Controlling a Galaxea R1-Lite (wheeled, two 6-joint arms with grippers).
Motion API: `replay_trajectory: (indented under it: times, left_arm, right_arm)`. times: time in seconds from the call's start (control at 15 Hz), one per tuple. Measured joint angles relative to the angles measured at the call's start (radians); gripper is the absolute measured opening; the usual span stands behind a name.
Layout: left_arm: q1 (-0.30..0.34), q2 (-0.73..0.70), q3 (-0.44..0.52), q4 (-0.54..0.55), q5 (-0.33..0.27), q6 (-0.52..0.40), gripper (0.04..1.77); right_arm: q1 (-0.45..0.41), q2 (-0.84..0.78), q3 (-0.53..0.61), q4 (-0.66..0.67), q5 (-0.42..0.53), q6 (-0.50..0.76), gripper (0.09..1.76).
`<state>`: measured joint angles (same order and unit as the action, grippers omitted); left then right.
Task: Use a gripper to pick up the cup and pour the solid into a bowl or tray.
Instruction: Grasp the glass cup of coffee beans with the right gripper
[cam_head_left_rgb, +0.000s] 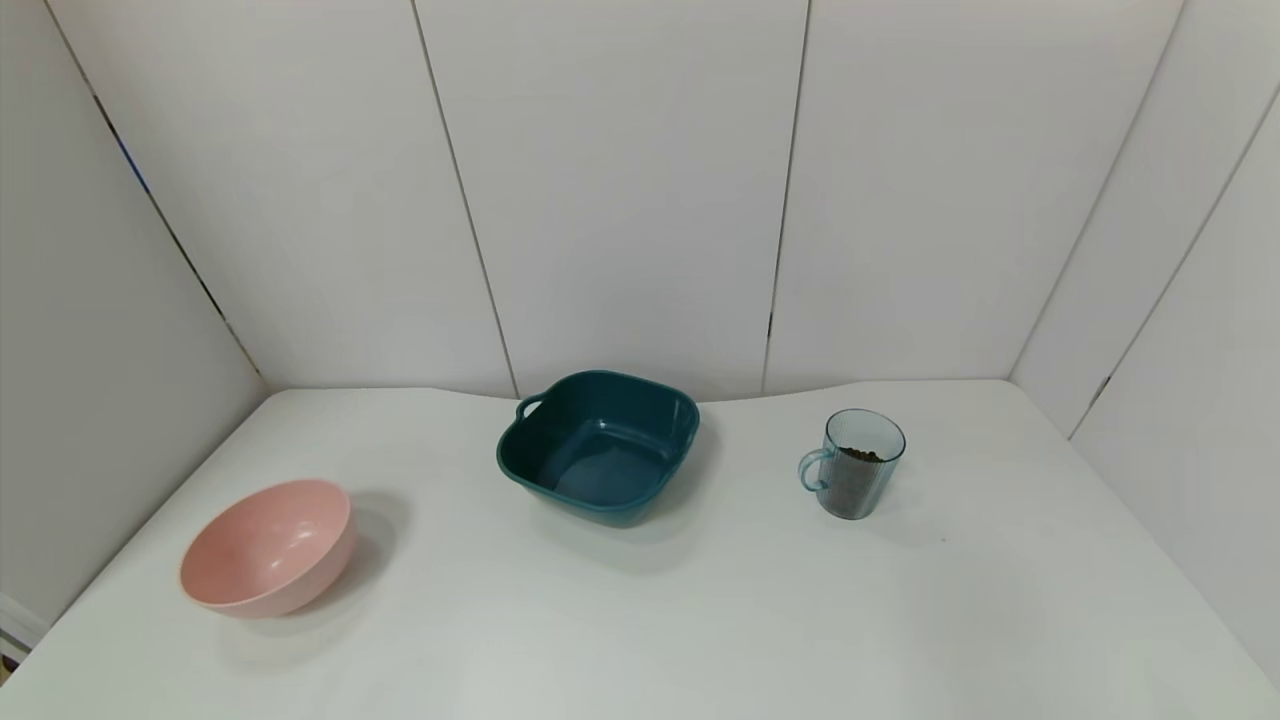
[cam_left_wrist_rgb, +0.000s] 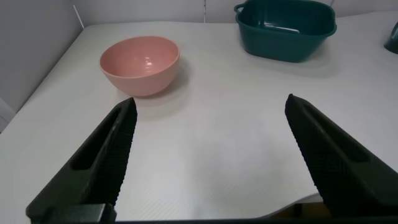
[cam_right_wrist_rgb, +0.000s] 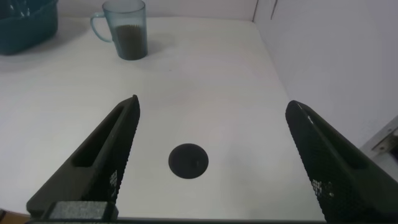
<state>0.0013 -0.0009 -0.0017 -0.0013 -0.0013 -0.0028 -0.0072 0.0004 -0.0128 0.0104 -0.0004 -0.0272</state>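
one cup (cam_head_left_rgb: 853, 466), one teal basin (cam_head_left_rgb: 600, 445), one pink bowl (cam_head_left_rgb: 268, 546)

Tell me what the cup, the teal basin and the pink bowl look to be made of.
The ribbed, see-through light-blue cup: likely clear plastic, since the dark brown granules show through its wall. The dark teal rounded-square basin: glossy moulded plastic, with soft highlights inside. The round pink bowl: smooth plastic or melamine, semi-matte sheen; hard to tell which.

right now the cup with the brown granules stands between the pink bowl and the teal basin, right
No. In the head view the teal basin is in the middle; the cup with the brown granules stands on its far side from the pink bowl, toward the robot's right.
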Motion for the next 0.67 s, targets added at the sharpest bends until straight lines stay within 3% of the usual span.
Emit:
replay_trajectory:
  times: [0.2, 0.47, 0.67]
  left_arm:
    - [0.000, 0.000, 0.000, 0.000, 0.000, 0.000, 1.72]
    - [0.000, 0.000, 0.000, 0.000, 0.000, 0.000, 1.72]
    - [0.000, 0.000, 0.000, 0.000, 0.001, 0.000, 1.72]
  right_arm:
    - [0.003, 0.063, -0.116, 0.000, 0.016, -0.004, 1.71]
    - [0.039, 0.311, -0.370, -0.010, 0.030, -0.004, 1.71]
    - [0.064, 0.528, -0.501, -0.012, 0.045, -0.002, 1.71]
